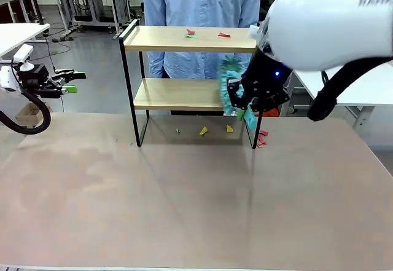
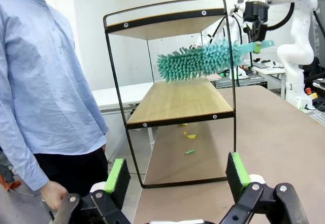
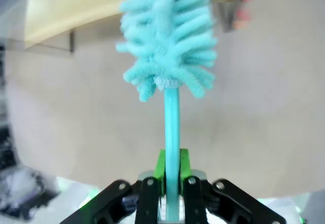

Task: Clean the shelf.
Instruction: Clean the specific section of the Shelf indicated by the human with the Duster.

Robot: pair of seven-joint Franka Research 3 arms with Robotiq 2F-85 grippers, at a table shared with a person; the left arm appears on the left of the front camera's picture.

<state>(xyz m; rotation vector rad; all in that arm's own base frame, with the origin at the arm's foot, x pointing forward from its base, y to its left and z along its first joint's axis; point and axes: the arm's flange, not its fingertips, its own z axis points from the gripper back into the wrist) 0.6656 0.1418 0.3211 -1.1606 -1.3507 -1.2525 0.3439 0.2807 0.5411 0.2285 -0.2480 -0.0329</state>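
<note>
1. Shelf (image 1: pixel 184 39), a small two-tier rack of two light wooden boards in a thin black metal frame, stands upright on the far middle of the pale brown table (image 1: pixel 184 209), seen from my remote station.
2. A person in a light blue shirt (image 1: pixel 202 0) stands just behind the rack at the table's far side, one hand (image 2: pixel 51 193) hanging low in the left wrist view.
3. My right end effector (image 3: pixel 171 165) is pressed together on the thin handle of a fluffy teal duster (image 3: pixel 170 31), pinching it between the green pads.
4. The duster's head reaches in at the shelf's right end, between the two boards. The left wrist view shows it above the lower board, lifted off the wood.
5. My left end effector (image 2: pixel 177 176) hangs off the table's left side, well apart from the shelf, its green pads spread wide.
6. Two small scraps lie on the top board toward its right half: a red-and-green scrap (image 1: pixel 191 34) and a red scrap (image 1: pixel 223 35).
7. On the table under the shelf lie two yellow scraps (image 1: pixel 203 131) and a tiny green scrap (image 1: pixel 178 131).
8. A pink-red scrap (image 1: pixel 263 138) lies just outside the right front leg.
</note>
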